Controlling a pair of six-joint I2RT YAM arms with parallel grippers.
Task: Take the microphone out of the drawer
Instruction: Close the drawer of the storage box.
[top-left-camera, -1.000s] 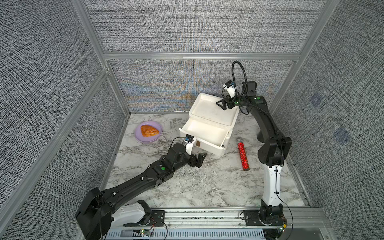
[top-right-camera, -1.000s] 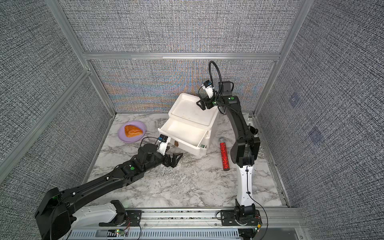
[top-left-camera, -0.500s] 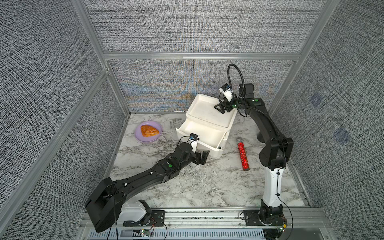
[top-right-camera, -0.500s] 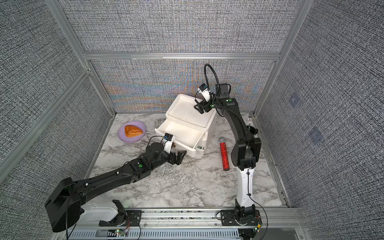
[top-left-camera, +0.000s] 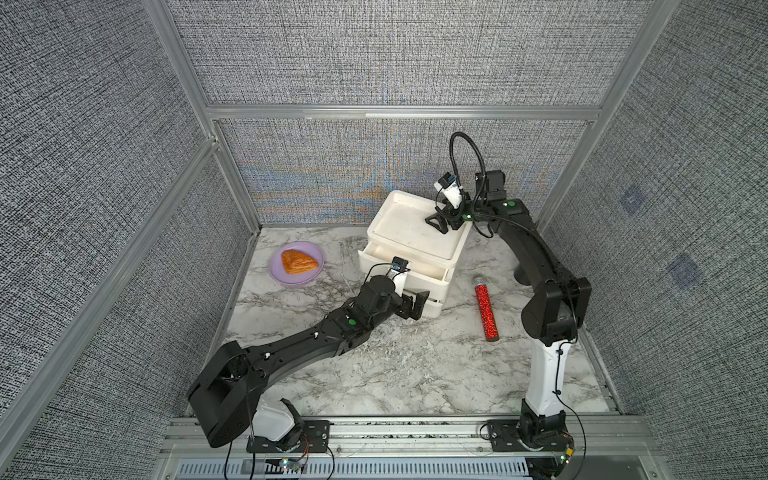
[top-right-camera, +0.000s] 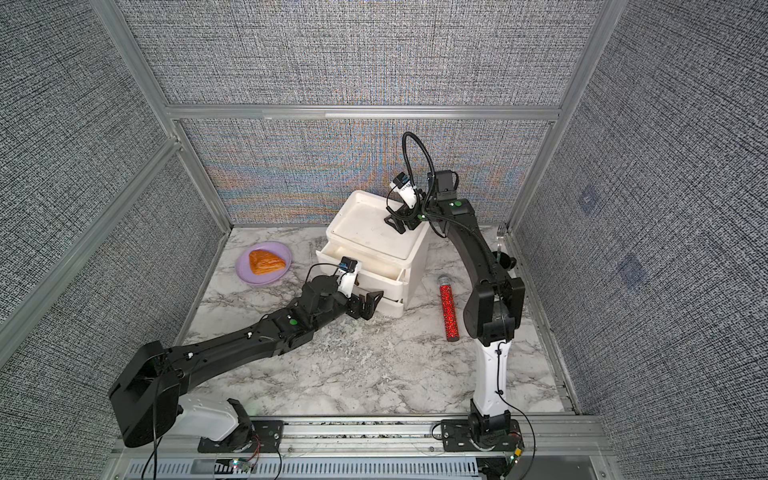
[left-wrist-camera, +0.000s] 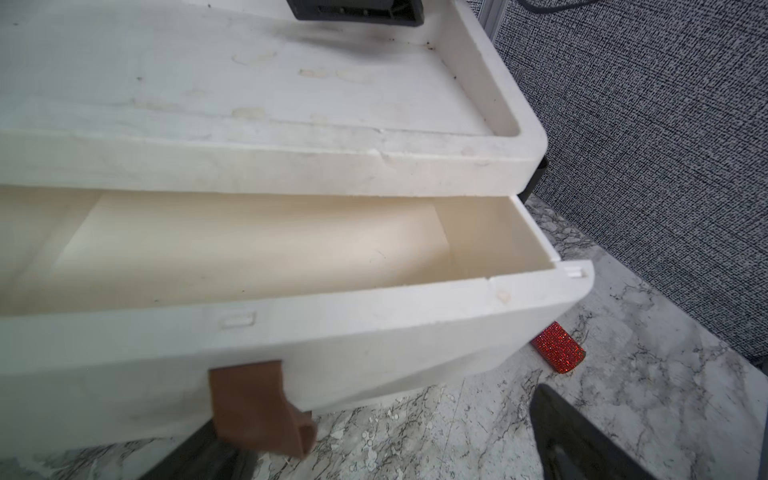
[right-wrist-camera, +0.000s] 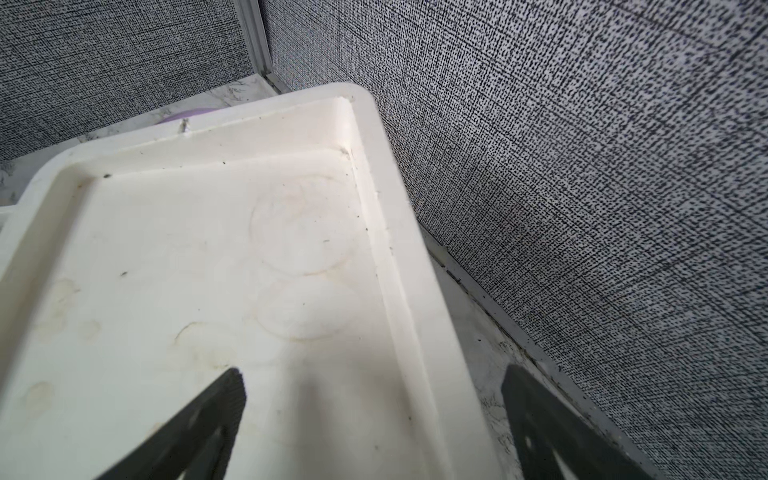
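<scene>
- Microphone (top-left-camera: 485, 309) lies on the table (top-left-camera: 415, 374), right of the open drawer (top-left-camera: 432, 278).
- Left tool (top-left-camera: 417, 305) wide, empty, at the drawer front.
- Right tool (top-left-camera: 441, 223) wide, empty, above the cabinet (top-left-camera: 405, 226) top.

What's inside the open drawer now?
The drawer shows only its bare floor and walls; its rear is hidden under the cabinet top. The red microphone lies on the table beside it.

Lab enclosure: fabric panels (top-left-camera: 374, 50), aluminium frame (top-left-camera: 399, 111)
</scene>
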